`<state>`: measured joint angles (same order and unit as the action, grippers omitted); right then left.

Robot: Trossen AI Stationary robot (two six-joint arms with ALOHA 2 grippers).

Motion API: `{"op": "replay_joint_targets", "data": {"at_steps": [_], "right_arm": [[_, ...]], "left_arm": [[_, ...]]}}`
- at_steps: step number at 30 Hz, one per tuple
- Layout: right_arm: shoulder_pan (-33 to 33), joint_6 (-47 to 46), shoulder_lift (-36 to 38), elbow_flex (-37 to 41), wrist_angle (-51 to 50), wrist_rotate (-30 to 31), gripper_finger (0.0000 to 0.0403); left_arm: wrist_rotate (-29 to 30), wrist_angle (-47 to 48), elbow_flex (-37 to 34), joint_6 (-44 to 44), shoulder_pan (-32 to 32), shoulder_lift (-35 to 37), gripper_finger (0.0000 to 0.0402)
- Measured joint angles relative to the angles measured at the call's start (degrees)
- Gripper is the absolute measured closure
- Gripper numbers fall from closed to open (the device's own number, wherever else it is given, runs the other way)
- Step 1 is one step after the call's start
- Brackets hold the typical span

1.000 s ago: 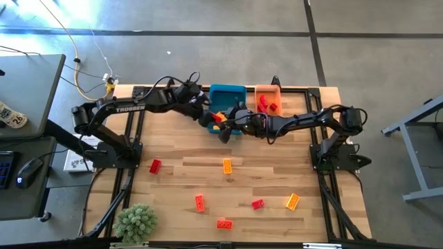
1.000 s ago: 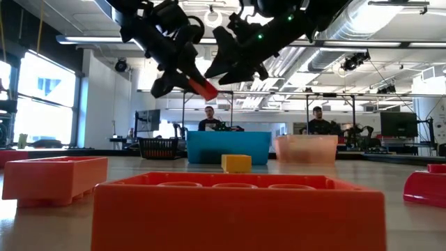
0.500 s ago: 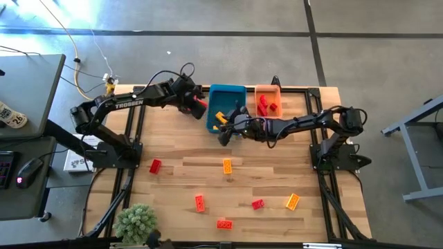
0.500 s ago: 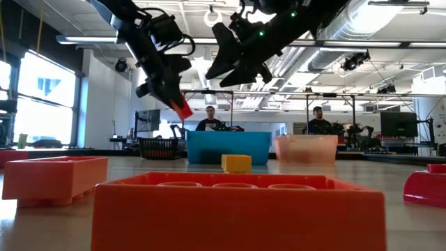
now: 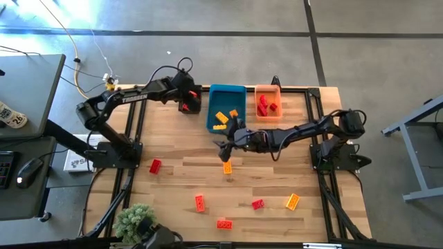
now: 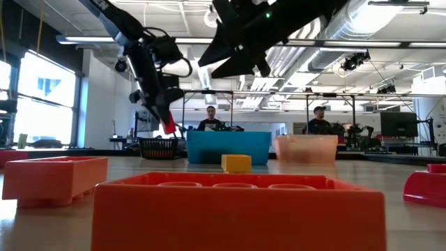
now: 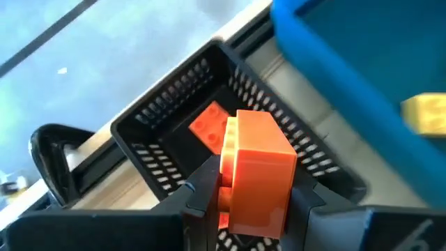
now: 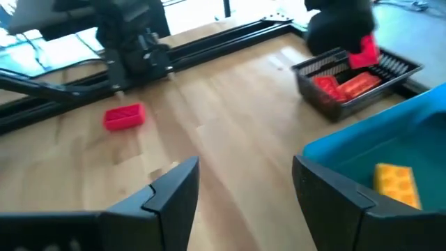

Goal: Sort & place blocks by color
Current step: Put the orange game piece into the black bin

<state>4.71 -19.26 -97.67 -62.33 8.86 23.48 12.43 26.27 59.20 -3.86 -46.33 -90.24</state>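
My left gripper (image 5: 188,104) hangs over the black mesh bin (image 7: 174,118) at the table's far left, shut on an orange-red brick (image 7: 256,167). Two red bricks lie in that bin. My right gripper (image 5: 225,143) stands open, with nothing between its fingers (image 8: 240,188). It hovers above the table just off the near left corner of the blue bin (image 5: 227,109). Yellow bricks (image 5: 223,117) lie in the blue bin, red ones (image 5: 266,105) in the orange bin (image 5: 268,92). Several loose bricks rest flat on the table; the closest to my right gripper is a yellow-orange one (image 5: 227,166). My left gripper pinches the brick's lower end (image 7: 233,202) between its two fingers, and most of the brick sticks out past the fingertips (image 7: 198,188). The fingers slant downward toward the table's far edge. The brick is lifted clear, above the black bin's opening.
Loose bricks on the near half: red (image 5: 155,166), red (image 5: 199,203), red (image 5: 257,204), orange (image 5: 292,201), red-orange (image 5: 223,223). A small green plant (image 5: 135,221) stands at the near left corner. Black frame rails run along the table's far and side edges.
My left gripper has carried the brick from beside the blue bin toward the table's far left, to above the black bin, sinking a little and tipping further down. My right gripper has drawn back from the blue bin toward the near edge.
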Motion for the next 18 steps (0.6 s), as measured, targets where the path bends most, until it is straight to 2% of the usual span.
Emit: {"op": "replay_joint_targets", "data": {"at_steps": [8,18], "right_arm": [[3.3,-3.4,0.0,0.0,0.0,0.0,0.0188],[4.5,-6.2,0.0,0.0,-0.1,0.3,0.0188]], "left_arm": [[8.9,-2.4,0.0,1.1,-0.3,-3.4,0.0302],[8.3,-4.3,0.0,10.4,-0.3,-3.5,0.0268]]}}
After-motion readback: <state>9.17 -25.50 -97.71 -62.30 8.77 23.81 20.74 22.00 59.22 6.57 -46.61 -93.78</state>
